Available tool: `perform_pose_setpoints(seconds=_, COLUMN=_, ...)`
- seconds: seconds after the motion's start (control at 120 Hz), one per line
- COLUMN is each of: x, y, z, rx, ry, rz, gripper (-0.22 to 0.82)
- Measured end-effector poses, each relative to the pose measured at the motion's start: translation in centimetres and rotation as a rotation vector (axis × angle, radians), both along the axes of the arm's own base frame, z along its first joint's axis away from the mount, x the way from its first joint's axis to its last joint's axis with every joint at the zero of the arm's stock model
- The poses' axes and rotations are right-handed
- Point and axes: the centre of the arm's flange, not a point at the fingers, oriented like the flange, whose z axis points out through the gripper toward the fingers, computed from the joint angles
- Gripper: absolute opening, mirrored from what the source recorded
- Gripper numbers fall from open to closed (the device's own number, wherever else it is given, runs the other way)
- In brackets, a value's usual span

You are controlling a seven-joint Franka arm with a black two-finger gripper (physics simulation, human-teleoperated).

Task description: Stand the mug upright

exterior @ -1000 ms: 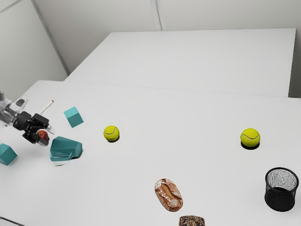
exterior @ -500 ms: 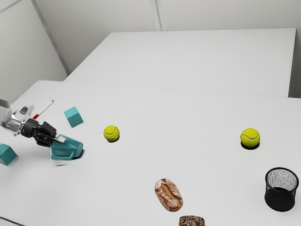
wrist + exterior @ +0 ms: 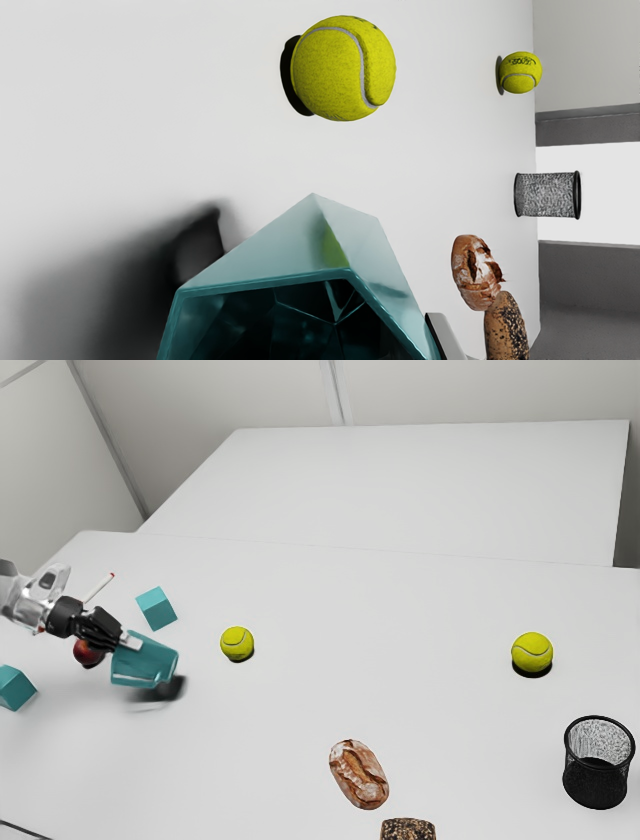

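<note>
In the exterior view, taking the clock around the mug, the gripper (image 3: 128, 641) comes in at ten o'clock with its fingers closed on the teal faceted mug (image 3: 148, 663), holding it clear of the white table (image 3: 300, 720). The mug is tipped over rather than upright, its shadow falling on the table at five o'clock, apart from it. The wrist view shows its mouth turned toward the hand and one fingertip (image 3: 446, 337) against the outside of its wall; the other finger's contact I can't make out there. A red apple (image 3: 88, 652) sits near the mug at nine o'clock, and a teal cube (image 3: 14, 688) lies farther out, between eight and nine. A red-and-white marker (image 3: 100, 588) lies at eleven, and a second teal cube (image 3: 156, 608) at twelve. One tennis ball (image 3: 237, 643) rests at three, another tennis ball (image 3: 532, 652) well beyond it. The crusty bread loaf (image 3: 359, 774) and seeded loaf (image 3: 408, 830) are at four, the black mesh cup (image 3: 597, 762) between three and four.
</note>
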Motion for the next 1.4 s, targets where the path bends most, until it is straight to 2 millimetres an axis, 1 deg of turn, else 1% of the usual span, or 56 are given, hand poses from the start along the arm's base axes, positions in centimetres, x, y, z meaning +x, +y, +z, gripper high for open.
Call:
perform_pose_setpoints(seconds=0.117, x=1.7, y=-2.9, z=3.6, rx=0.117, ry=-0.020, rz=-0.094, gripper=-0.17)
perform_pose_setpoints(seconds=0.233, x=3.6, y=-6.1, z=5.4, rx=0.290, ry=0.003, rz=-0.198, gripper=-0.17)
perform_pose_setpoints(seconds=0.392, x=6.3, y=-10.8, z=6.6, rx=0.553, ry=0.045, rz=-0.330, gripper=-0.17)
perform_pose_setpoints(seconds=0.483, x=7.5, y=-13.4, z=6.9, rx=0.685, ry=0.056, rz=-0.374, gripper=-0.17)
perform_pose_setpoints(seconds=0.542, x=7.9, y=-14.9, z=7.1, rx=0.751, ry=0.062, rz=-0.387, gripper=-0.18)
perform_pose_setpoints(seconds=0.633, x=7.6, y=-16.8, z=5.9, rx=0.822, ry=0.083, rz=-0.384, gripper=-0.18)
perform_pose_setpoints(seconds=0.767, x=6.8, y=-18.3, z=4.6, rx=0.926, ry=0.106, rz=-0.363, gripper=-0.18)
perform_pose_setpoints(seconds=0.892, x=6.6, y=-19.6, z=3.5, rx=1.008, ry=0.109, rz=-0.335, gripper=-0.18)
perform_pose_setpoints(seconds=1.058, x=6.3, y=-21.1, z=1.7, rx=1.048, ry=0.113, rz=-0.274, gripper=-0.18)
perform_pose_setpoints(seconds=1.175, x=6.4, y=-21.5, z=1.2, rx=1.057, ry=0.120, rz=-0.218, gripper=-0.16)
perform_pose_setpoints(seconds=1.225, x=6.4, y=-21.4, z=1.2, rx=1.055, ry=0.125, rz=-0.192, gripper=-0.10)
perform_pose_setpoints(seconds=1.342, x=6.4, y=-20.7, z=1.2, rx=1.048, ry=0.142, rz=-0.129, gripper=0.16)
perform_pose_setpoints(seconds=1.4, x=6.4, y=-20.1, z=1.3, rx=1.045, ry=0.152, rz=-0.098, gripper=0.27)
